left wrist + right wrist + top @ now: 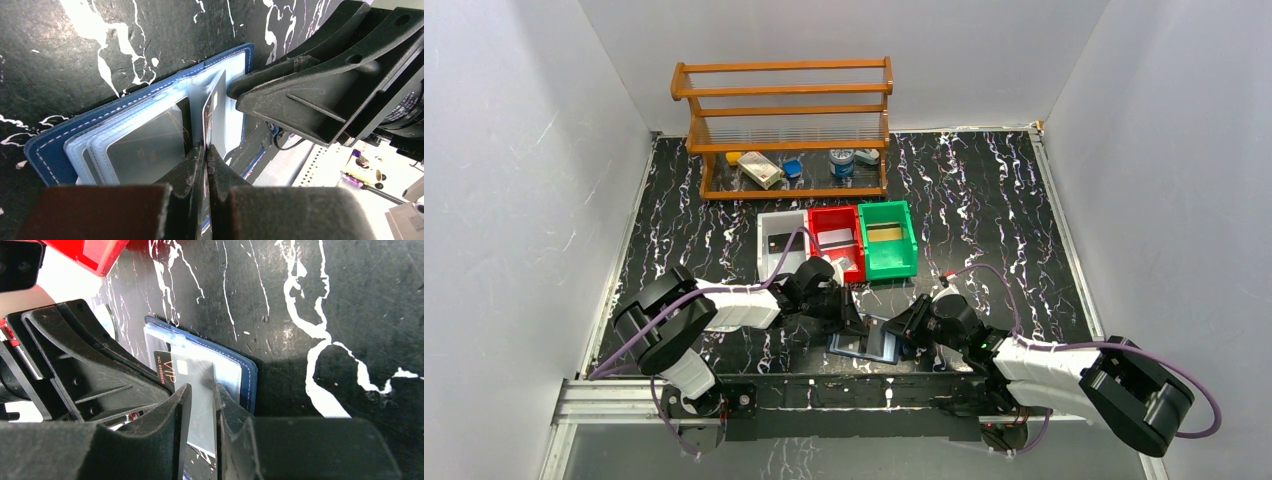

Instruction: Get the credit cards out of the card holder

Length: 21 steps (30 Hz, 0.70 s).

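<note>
The card holder [864,345] lay opened flat on the bench [984,200], cover down, its pale inner leaves facing up. Its long axis ran side to side between the two arms, and the red bin [836,213] stood just beyond it.

One leaf, a clear sleeve [200,425], stood up on edge from the middle of the card holder. A dark card [172,365] with a chip showed in it. The sleeve's plane ran roughly across the line joining the two end effectors.

The right end effector [203,390] came in from the card holder's right side. Its fingers were partly closed and resting on the right part of the card holder, beside the raised leaf.

The left end effector [206,150] came in from the card holder's far left. Its fingers were pressed together on the edge of that leaf, where the dark card showed. The grip looked to be on the card itself, though the plastic made that hard to confirm.

Both end effectors were touching the card holder, so neither was the nearer one, but only the left was placed to draw the card. The coming pull would probably need to run straight along the leaf's plane. It would go up and away from the right end effector, which anchors the card holder. A sideways tug would more likely lift the whole card holder off the bench than free the card.
</note>
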Motion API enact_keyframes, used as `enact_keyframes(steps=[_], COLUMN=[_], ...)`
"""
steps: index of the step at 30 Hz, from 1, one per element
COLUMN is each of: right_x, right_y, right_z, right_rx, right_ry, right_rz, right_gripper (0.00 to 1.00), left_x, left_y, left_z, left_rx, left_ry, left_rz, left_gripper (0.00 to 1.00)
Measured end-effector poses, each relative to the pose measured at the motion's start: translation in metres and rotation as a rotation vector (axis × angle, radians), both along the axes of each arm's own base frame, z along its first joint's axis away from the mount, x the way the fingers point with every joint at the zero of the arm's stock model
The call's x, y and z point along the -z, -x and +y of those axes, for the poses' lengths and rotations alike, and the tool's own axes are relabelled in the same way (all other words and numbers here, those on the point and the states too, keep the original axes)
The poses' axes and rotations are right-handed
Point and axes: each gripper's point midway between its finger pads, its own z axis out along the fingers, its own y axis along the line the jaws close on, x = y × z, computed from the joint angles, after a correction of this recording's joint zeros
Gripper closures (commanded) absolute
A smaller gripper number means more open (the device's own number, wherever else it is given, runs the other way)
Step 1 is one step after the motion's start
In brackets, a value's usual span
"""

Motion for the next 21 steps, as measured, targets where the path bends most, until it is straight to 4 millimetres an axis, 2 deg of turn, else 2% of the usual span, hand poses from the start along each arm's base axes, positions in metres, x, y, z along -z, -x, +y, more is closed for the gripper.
enact_keyframes(steps=[12, 16, 19, 21], right_x=[0.0, -0.015, -0.045, -0.044], right_y=[0.001, 0.001, -0.004, -0.003], right_z=[-0.001, -0.001, 0.012, 0.017], right_rx=[-0.004, -0.083, -0.136, -0.159], right_ry=[0.01, 0.116, 0.077, 0.068], right_rz=[0.002, -0.026, -0.098, -0.088], right_gripper=[0.67, 0.66, 0.66, 0.67], left_x=[-0.005, -0.005, -0.005, -0.005], left_y=[-0.001, 0.0, 0.0, 0.0], left_z=[0.016, 0.017, 0.017, 0.017], left_rx=[0.035, 0.041, 0.044, 0.044], left_ry=[-0.069, -0.075, -0.076, -0.075], left_rz=[-0.09, -0.091, -0.092, -0.093], left_gripper=[1.0, 1.0, 0.98, 0.97])
